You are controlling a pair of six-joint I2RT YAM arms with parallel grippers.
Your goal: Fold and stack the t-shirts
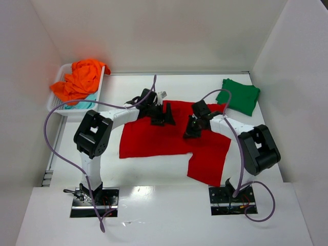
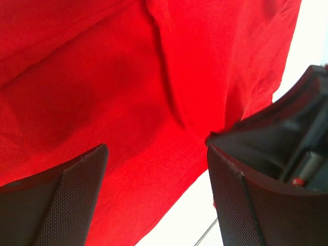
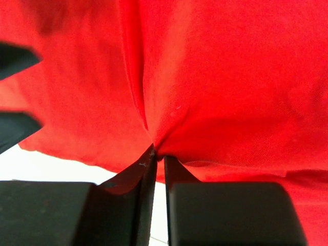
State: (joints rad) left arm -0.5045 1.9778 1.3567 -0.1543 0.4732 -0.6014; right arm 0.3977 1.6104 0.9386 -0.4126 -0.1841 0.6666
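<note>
I see a plain bright red cloth t-shirt [image 1: 154,141] mid-frame, a dark green cloth t-shirt [image 1: 238,96] upper right.

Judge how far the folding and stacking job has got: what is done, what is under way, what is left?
Done: the green shirt lies folded at the far right. In hand: the red shirt lies spread, the right pincer shut on it, the left pincer open over it. Left: the orange shirt and teal shirt sit crumpled in the basket; nothing is stacked.

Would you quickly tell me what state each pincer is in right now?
Left pincer: open, holding nothing.
Right pincer: closed on the red t-shirt.
</note>
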